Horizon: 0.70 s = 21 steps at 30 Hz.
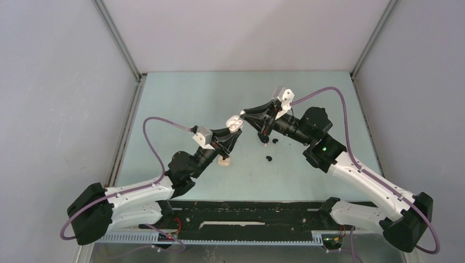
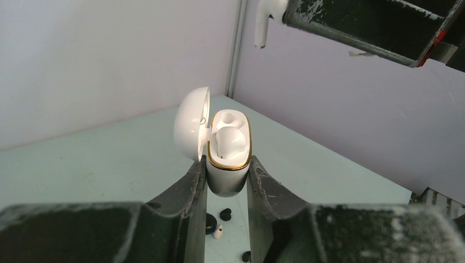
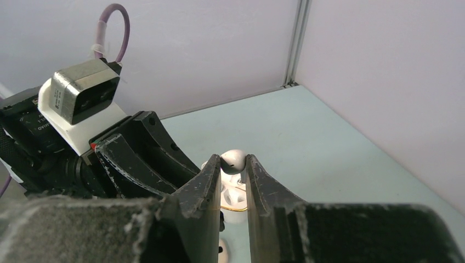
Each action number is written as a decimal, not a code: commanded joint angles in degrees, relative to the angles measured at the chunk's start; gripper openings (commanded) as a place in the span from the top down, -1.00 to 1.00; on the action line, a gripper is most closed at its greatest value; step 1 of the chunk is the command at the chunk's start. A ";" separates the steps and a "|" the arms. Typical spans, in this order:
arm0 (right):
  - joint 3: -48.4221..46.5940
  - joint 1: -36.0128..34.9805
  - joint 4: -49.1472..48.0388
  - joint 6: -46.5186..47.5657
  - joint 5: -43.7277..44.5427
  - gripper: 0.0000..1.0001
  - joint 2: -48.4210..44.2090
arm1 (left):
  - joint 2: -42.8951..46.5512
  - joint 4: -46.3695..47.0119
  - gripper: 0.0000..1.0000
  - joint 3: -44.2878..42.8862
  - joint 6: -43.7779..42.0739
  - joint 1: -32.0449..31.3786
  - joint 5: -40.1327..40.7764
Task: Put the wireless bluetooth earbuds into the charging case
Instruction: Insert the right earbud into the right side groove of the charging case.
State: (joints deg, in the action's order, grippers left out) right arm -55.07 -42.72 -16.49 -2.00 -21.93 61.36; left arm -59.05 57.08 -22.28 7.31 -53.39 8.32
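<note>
My left gripper (image 2: 227, 171) is shut on the white charging case (image 2: 228, 174), holding it above the table with its lid (image 2: 192, 123) open to the left. One white earbud (image 2: 230, 141) sits in the gold-rimmed tray, and the far socket (image 2: 226, 118) is empty. My right gripper (image 3: 233, 162) is shut on a second white earbud (image 3: 233, 159), just above the case (image 3: 237, 200). From above, the right gripper (image 1: 243, 113) meets the case (image 1: 236, 125) and the left gripper (image 1: 234, 130) mid-table.
Loose black earbuds (image 1: 275, 140) (image 1: 269, 159) lie on the pale green table (image 1: 307, 93) below the right arm. A pale rounded object (image 1: 224, 160) rests under the left gripper. Under the case lie a black bud (image 2: 225, 214) and a small white bud (image 2: 218, 232). Walls enclose three sides.
</note>
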 commanded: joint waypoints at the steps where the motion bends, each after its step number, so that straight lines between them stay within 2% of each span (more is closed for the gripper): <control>1: -0.13 -0.95 1.50 -0.20 1.83 1.00 0.06 | 1.68 -0.42 1.00 -1.81 -4.02 -0.91 -0.41; 21: 2.05 -2.15 2.90 -1.43 1.54 1.00 0.25 | 3.14 0.60 1.00 -1.19 -4.75 -1.97 -2.32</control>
State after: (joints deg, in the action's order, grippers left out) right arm -53.15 -44.42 -11.99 -2.66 -20.95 61.82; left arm -57.60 55.53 -22.35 4.21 -54.76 6.81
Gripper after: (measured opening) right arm 0.215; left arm 0.288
